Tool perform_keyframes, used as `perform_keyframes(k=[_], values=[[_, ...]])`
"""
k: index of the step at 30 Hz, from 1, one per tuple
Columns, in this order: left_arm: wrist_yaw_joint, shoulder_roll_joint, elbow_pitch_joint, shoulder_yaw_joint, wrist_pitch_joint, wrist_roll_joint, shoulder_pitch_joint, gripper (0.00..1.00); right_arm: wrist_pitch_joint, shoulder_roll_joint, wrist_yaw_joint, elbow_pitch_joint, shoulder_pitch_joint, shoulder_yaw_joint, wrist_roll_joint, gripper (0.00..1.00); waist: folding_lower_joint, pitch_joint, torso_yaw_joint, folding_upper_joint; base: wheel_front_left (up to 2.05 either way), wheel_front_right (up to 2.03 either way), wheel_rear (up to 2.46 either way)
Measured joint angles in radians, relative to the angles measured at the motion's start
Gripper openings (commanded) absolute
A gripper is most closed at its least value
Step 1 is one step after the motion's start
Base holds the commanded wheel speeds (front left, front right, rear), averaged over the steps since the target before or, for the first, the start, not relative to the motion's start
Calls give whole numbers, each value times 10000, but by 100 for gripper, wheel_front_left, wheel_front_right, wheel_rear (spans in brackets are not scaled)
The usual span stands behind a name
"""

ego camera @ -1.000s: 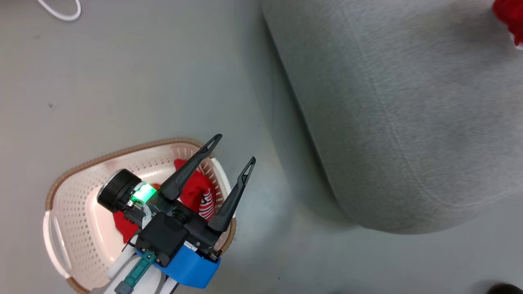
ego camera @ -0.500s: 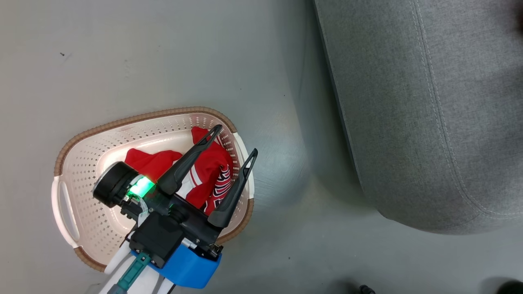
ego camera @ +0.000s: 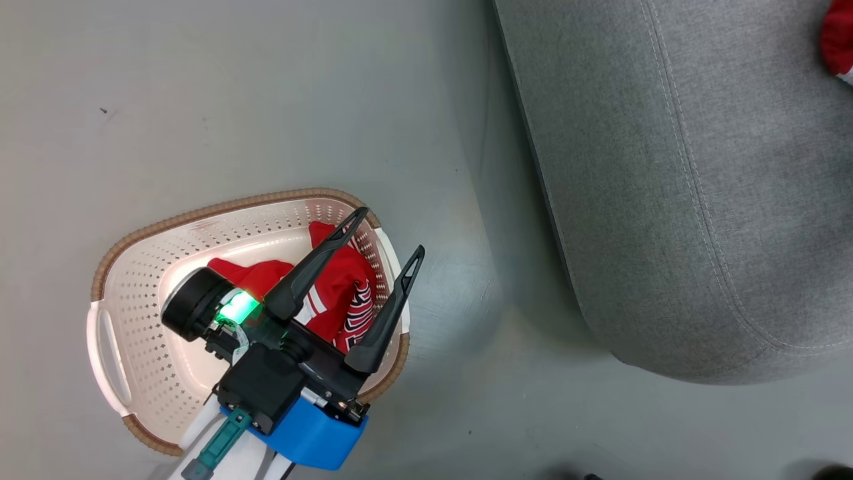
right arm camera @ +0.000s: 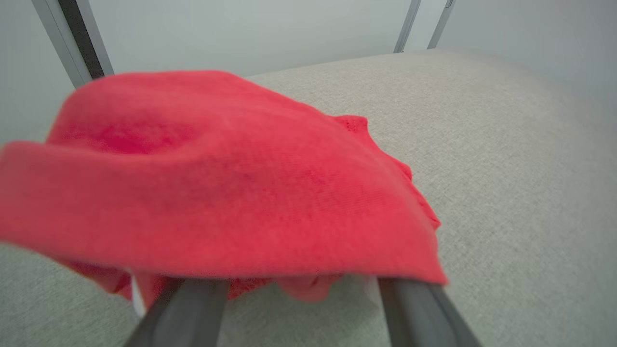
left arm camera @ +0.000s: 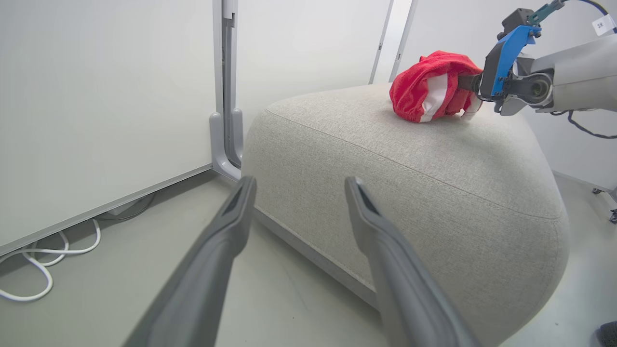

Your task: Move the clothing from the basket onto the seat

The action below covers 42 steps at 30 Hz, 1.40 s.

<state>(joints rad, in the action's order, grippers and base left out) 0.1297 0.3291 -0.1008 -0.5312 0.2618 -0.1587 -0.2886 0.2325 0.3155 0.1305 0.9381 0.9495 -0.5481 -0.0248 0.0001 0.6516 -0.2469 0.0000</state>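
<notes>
We list: one red garment (ego camera: 336,283) lying in the basket (ego camera: 133,373) on the grey floor (ego camera: 200,100), our left claw (ego camera: 390,229) spread apart above it. Second red garment (left arm camera: 424,86) on the seat (left arm camera: 434,168), draped over our right claw (right arm camera: 296,313), fingers apart.

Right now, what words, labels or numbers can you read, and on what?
"1" plus one unclear character: small white tag, upper right of the left wrist view.
Black-and-white block lettering on the red garment in the basket: folded over, unreadable.
No other text is visible.
</notes>
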Motion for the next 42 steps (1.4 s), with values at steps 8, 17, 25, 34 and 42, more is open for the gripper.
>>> perform_keyframes(k=[8, 17, 25, 34, 42], values=[[0, -412, 265, 21, 0, -263, -5, 100, 67, 44, 0, 328, -337, 104, 420, 100, 0, -526, 146, 0, 0, 0, 0], [0, -1183, 738, 119, 0, -633, 139, 100, 98, -98, 0, 462, -1264, 267, 669, 100, 0, -1660, 513, 0, 0, 0, 0], [0, -1839, 1260, 669, 0, -880, 683, 100, 171, -167, 0, 217, -2445, 134, 487, 100, -2, -2879, 1004, 0, 0, 0, 0], [0, -2144, 2104, 1576, 0, -1011, 1472, 100, 257, -821, 0, -1057, -3713, 596, 360, 100, -3, -4218, 1483, 0, 0, 0, 0], [0, -2349, 2583, 2322, 0, -1058, 2296, 100, 188, -1511, 0, -3097, -5325, 1256, -12, 100, -3, -5354, 1905, 0, 0, 0, 0]])
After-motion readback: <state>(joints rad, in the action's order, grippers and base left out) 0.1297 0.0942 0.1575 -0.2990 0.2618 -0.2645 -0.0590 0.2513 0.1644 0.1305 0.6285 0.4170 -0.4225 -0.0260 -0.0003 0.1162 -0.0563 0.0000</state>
